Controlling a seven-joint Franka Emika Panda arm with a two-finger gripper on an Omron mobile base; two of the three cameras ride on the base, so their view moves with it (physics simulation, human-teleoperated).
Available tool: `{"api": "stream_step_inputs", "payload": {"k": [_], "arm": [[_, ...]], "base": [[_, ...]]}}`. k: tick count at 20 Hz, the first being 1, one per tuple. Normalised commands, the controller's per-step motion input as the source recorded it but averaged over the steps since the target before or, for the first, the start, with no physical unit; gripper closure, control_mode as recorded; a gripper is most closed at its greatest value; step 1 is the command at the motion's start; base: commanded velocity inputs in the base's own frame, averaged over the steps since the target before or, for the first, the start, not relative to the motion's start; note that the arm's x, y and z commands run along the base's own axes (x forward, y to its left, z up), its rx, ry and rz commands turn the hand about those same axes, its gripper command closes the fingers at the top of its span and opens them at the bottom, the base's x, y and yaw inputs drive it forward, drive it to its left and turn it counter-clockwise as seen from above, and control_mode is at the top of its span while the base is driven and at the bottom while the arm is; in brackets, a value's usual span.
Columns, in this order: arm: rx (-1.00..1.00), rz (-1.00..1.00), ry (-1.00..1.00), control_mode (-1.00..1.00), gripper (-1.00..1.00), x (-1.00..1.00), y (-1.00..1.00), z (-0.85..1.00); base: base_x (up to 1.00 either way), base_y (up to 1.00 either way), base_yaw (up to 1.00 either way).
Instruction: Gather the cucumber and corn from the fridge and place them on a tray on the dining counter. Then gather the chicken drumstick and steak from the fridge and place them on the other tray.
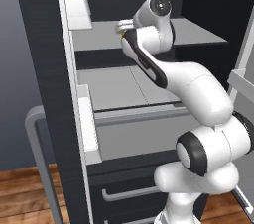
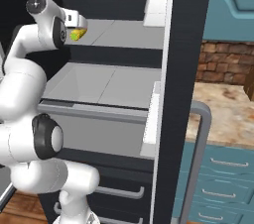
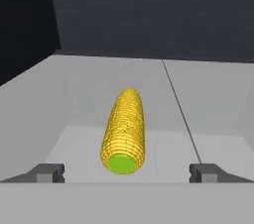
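Standing wide apart and empty, the gripper (image 3: 127, 172) frames the corn (image 3: 124, 131) at frame centre, lying end-on on the fridge shelf (image 3: 208, 114). Stiff, light and round, it may roll; pinching across its middle looks safest.

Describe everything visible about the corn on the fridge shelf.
The corn is a short bright yellow cob with fine rows of kernels and a flat green cut end facing the hand camera. It lies on its side, lengthwise along the gripper's line, resting on the grey fridge shelf. The open gripper flanks its near end without touching it.
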Motion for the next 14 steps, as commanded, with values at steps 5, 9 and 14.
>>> {"api": "stream_step_inputs", "payload": {"k": [5,9,14], "arm": [[0.0,0.0,0.06,-1.0,-1.0,0.19,0.0,-0.14],[0.0,0.0,0.01,-1.0,-1.0,0.45,0.0,-0.07],[0.0,0.0,0.03,-1.0,-1.0,0.47,0.0,-0.12]], "base": [[0.0,0.0,0.0],[0.0,0.0,0.0],[0.0,0.0,0.0]]}}
